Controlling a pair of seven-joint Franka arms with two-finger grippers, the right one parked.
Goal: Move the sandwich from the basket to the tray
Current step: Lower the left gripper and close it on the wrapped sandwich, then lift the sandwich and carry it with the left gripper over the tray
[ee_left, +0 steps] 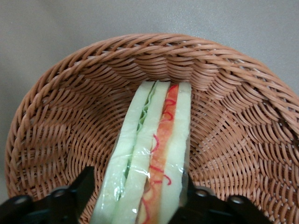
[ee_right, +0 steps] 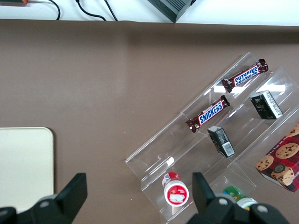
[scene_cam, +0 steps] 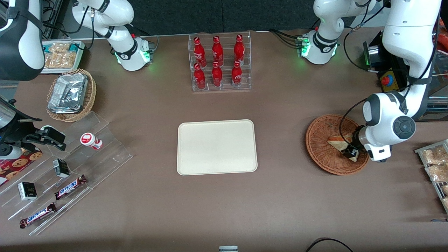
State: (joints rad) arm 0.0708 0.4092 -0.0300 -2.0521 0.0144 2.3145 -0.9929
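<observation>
Worktop carries the bare tray mid-table, basket toward the working arm's end, sandwich standing on edge inside it, claw straddling the wedge, fingers closing on its bread faces, not yet gripped for lifting.

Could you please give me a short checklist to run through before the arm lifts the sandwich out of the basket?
1. Gripper down inside the basket: ok.
2. Fingers on both sides of the sandwich: ok.
3. Firm squeeze on the sandwich: not yet; the fingers are still wide open and closing.
4. Sandwich standing on edge in the basket, not lifted: ok.
5. Tray bare to receive it: ok.
6. Table between basket and tray free of obstacles: ok.
</observation>
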